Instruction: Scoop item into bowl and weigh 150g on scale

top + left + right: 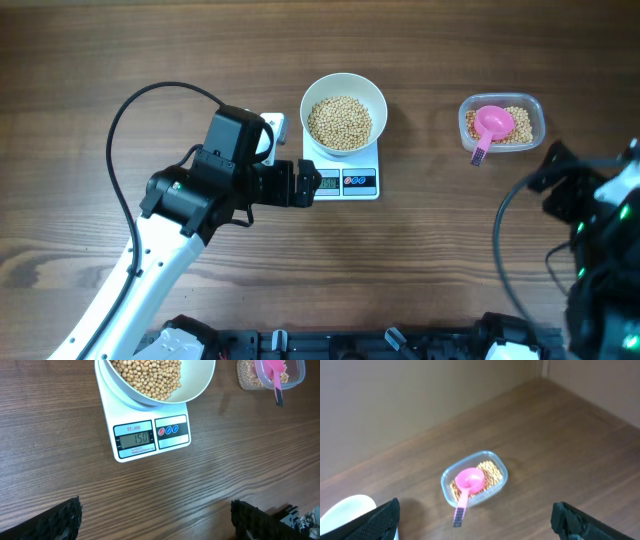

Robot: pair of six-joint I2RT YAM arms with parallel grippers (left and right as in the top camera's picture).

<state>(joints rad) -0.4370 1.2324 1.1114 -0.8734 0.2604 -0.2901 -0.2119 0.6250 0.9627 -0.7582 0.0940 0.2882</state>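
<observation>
Overhead view: a brown wood-grain table (100, 60) is seen to carry everything. The left gripper (303, 185) is held well above it with its black fingers (60, 522) spread wide and nothing pinched between them; in the left wrist view only bare wood is framed between the tips. The right gripper (476, 510) is likewise held spread and empty, above the table.

A small white square digital scale (150, 435) is placed directly ahead of the left gripper. Its front edge, with the grey display and dark button panel, is turned toward the fingertips and is seen apart from them in the left wrist view; 150 is read on the display. A round, deep, plain white bowl (312, 95) is set on the scale's platform, beyond the display from the left gripper and well apart from the right one.

A clear rectangular plastic container with rounded corners (501, 471) is found ahead of and below the right gripper, framed between its fingers in the right wrist view and not touched. A pink plastic scoop (469, 481) is laid in that container, its cup on the contents and its handle propped over the rim toward the right gripper. Small round tan beans (339, 122) are heaped in the bowl, ahead of the left gripper, and a thinner layer is seen in the container.
</observation>
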